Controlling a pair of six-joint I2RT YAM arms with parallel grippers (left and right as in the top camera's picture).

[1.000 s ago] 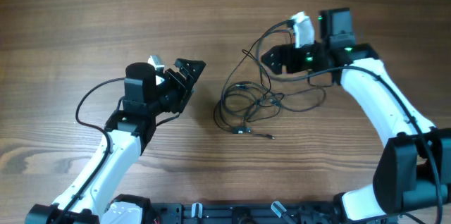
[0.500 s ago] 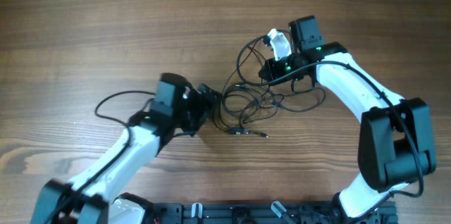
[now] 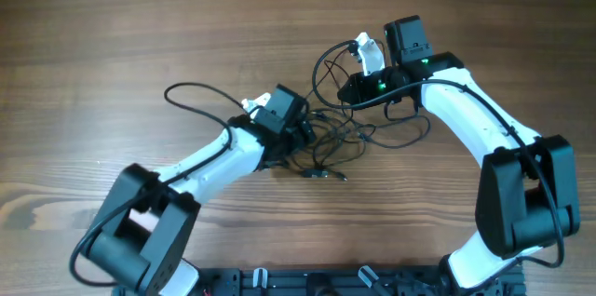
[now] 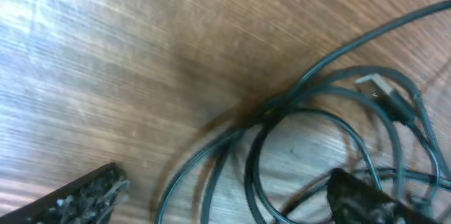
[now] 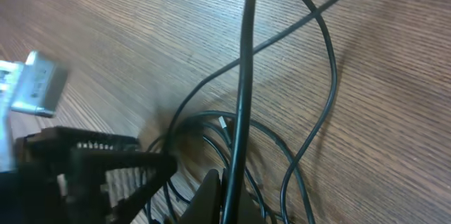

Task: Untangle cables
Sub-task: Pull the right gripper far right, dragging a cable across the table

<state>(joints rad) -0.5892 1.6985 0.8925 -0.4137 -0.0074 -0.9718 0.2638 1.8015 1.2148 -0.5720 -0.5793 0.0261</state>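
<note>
Left pincer [image 4: 229, 196] wide apart, right pincer [image 5: 192, 175] tight together.

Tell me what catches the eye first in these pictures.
A tangle of thin black cables sprawls in the middle of the wooden table. Both arms crowd it: the left fingers spread open over its left edge, the right fingers seemingly pinching a strand at its top.

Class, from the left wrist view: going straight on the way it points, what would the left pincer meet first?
The cables: loops lie straight ahead of the open left pincer, though depth is unclear.
</note>
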